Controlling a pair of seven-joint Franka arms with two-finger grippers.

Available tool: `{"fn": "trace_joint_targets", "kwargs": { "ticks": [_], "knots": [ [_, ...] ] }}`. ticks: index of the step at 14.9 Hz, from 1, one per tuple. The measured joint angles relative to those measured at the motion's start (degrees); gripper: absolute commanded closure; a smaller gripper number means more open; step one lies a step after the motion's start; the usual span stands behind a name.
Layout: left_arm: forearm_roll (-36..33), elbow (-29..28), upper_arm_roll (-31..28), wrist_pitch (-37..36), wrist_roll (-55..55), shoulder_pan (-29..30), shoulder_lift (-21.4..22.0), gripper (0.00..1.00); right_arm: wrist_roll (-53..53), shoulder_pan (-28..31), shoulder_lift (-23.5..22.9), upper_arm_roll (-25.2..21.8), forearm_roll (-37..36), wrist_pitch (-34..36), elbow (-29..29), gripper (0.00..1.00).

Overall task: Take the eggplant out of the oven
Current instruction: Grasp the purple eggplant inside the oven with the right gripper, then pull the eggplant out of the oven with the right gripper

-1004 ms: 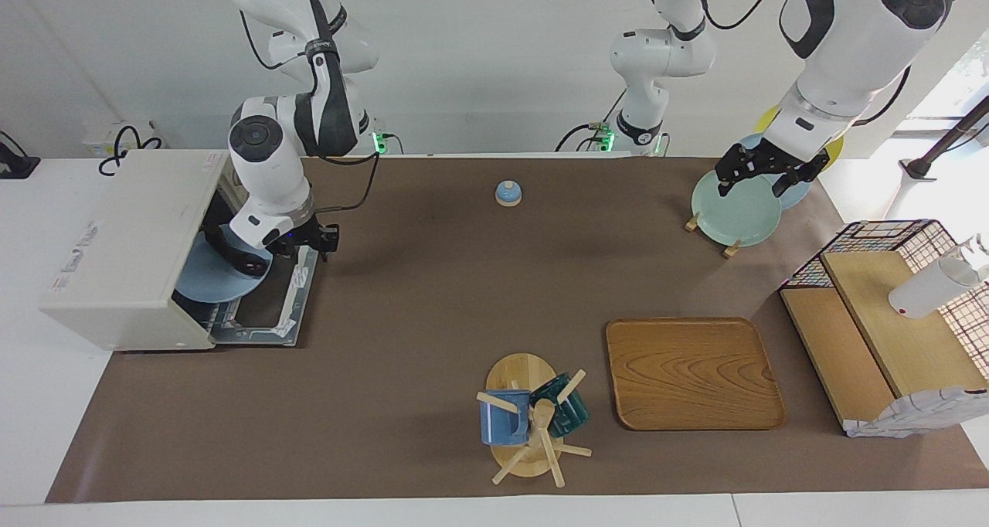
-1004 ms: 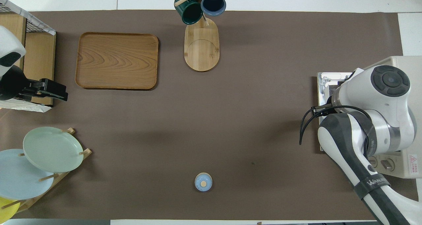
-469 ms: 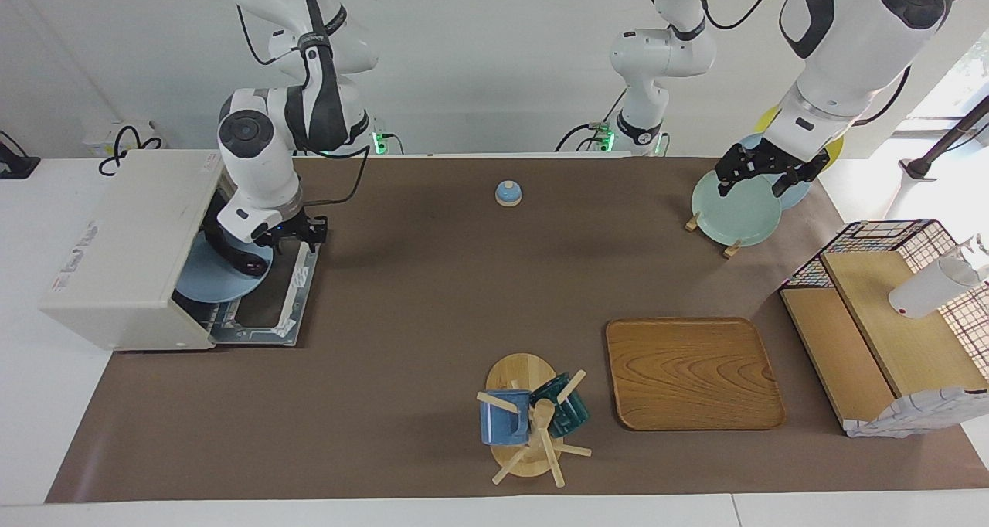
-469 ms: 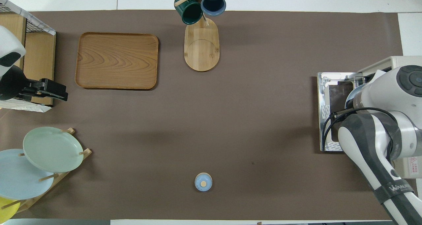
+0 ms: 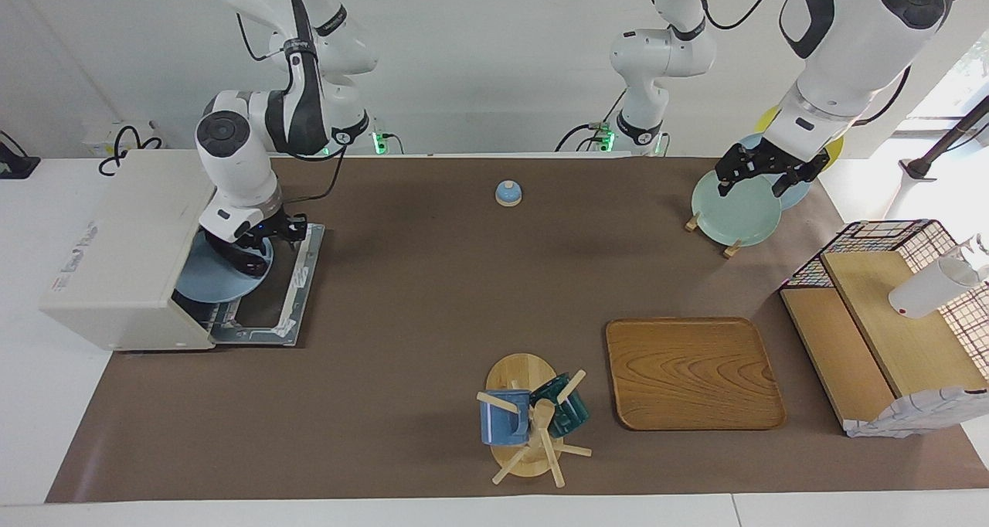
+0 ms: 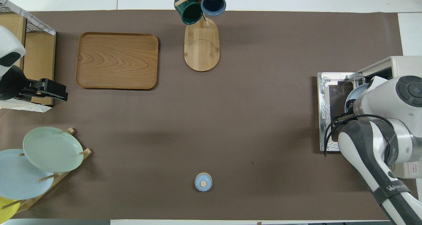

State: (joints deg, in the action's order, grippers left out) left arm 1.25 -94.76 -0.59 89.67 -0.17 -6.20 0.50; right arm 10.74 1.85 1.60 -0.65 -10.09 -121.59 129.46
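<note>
- Two views, not the same info: the facing view shows the right gripper (image 5: 251, 250); the overhead view hides it under the right arm's own wrist.
- R gripper sits low at the mouth of the oven (image 5: 124, 249), over the dropped-open door (image 5: 300, 276).
- Just under it is a blue plate (image 5: 199, 281), half inside the oven and half sticking out over the door.
- Eggplant (image 5: 243, 265): a dark glossy shape on that plate, right below the R gripper and touching or nearly touching it. Can't separate it from the fingers, so can't tell if the R gripper is spread or pinching it.
- Overhead shows only a sliver of the plate's rim (image 6: 353, 93) beside the wrist, plus the door's glass and metal frame (image 6: 324, 96). Only the eggplant's dark end visible there.
- Left gripper (image 5: 761, 173) waits up in the air, fingers spread and holding nothing.
- Facing view puts it over the pale green plate (image 5: 734, 216) in the plate rack. Overhead shows it side-on (image 6: 49, 90), and the spread is hard to read there.
- Between the two grippers, on the brown mat: a small blue bell (image 5: 508, 193), a wooden tray (image 5: 693, 372) and a mug tree (image 5: 533, 423), all well apart from either gripper.
</note>
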Motion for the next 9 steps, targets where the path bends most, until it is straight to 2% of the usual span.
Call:
{"fn": "trace_joint_targets", "kwargs": {
  "ticks": [1,2,9],
  "knots": [
    [0.0,0.0,0.0,0.0,0.0,0.0,0.0,0.00,0.6,0.4,0.2,0.0,0.0,-0.4,0.5,0.85],
    [0.0,0.0,0.0,0.0,0.0,0.0,0.0,0.00,0.9,0.6,0.3,0.0,0.0,-0.6,0.8,1.00],
    [0.0,0.0,0.0,0.0,0.0,0.0,0.0,0.00,1.1,0.6,1.7,0.3,-1.6,-0.9,1.2,1.00]
  ]
}}
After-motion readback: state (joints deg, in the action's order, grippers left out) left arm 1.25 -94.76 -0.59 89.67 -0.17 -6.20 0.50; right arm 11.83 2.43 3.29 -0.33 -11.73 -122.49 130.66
